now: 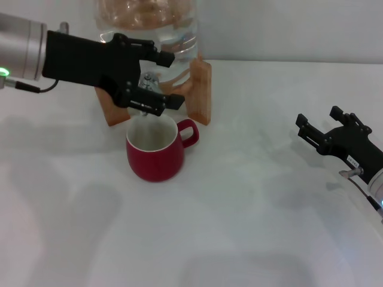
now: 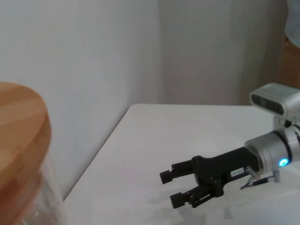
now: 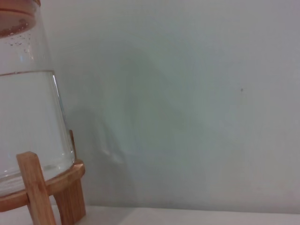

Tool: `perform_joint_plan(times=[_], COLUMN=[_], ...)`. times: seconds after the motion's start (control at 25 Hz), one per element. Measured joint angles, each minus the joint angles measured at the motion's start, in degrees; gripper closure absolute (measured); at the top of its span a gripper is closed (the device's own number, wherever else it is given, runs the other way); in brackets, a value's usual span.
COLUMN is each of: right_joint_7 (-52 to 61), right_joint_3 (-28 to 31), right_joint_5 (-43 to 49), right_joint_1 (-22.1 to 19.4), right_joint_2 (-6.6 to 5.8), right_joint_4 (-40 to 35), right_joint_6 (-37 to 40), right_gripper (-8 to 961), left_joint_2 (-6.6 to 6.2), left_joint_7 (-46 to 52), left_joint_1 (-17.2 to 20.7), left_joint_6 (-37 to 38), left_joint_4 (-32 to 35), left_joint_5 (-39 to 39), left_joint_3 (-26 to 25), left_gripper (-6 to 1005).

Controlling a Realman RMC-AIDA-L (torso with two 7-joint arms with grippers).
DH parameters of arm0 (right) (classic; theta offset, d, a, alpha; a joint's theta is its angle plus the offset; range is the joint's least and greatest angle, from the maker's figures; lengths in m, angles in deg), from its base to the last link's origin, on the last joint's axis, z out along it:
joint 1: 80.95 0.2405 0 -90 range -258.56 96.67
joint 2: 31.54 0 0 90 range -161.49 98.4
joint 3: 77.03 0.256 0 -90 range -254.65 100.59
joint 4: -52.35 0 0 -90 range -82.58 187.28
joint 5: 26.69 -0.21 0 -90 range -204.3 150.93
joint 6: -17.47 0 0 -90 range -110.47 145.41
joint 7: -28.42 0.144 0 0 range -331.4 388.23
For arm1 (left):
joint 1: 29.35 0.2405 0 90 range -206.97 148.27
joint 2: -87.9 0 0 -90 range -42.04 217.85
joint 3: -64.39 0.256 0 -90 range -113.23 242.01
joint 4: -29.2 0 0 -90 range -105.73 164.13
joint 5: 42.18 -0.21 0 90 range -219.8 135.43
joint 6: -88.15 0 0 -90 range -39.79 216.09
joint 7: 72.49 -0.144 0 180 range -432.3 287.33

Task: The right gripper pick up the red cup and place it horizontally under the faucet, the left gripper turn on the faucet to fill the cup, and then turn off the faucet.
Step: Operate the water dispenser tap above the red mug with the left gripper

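Observation:
The red cup stands upright on the white table, white inside showing, handle toward the right. It sits directly below the chrome faucet of the clear water jug. My left gripper reaches in from the left with its black prongs spread, one above and one below the faucet, which they partly hide. Whether water is running I cannot tell. My right gripper rests far to the right of the cup, open and empty; the left wrist view also shows this right gripper low over the table.
The jug sits in a wooden stand at the back of the table, close to the wall. The right wrist view shows the jug holding water and its stand. A wooden lid tops the jug.

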Motion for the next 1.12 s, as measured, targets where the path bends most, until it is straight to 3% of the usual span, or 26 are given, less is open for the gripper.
perform_joint_plan(times=[0.52, 1.12], right_joint_7=[0.0, 0.0], right_joint_3=[0.4, 0.4], right_joint_5=[-0.9, -2.1], right_joint_1=[0.3, 1.2], right_joint_2=[0.00, 0.00], right_joint_4=[-0.7, -1.3], right_joint_6=[-0.6, -0.7], right_gripper=[96, 96], left_joint_2=[0.11, 0.00], left_joint_7=[0.2, -1.3], left_joint_1=[5.8, 8.1], left_joint_6=[2.5, 2.3], left_joint_4=[-2.3, -0.5], left_joint_5=[3.7, 3.6], left_joint_3=[0.0, 0.0], left_gripper=[113, 113])
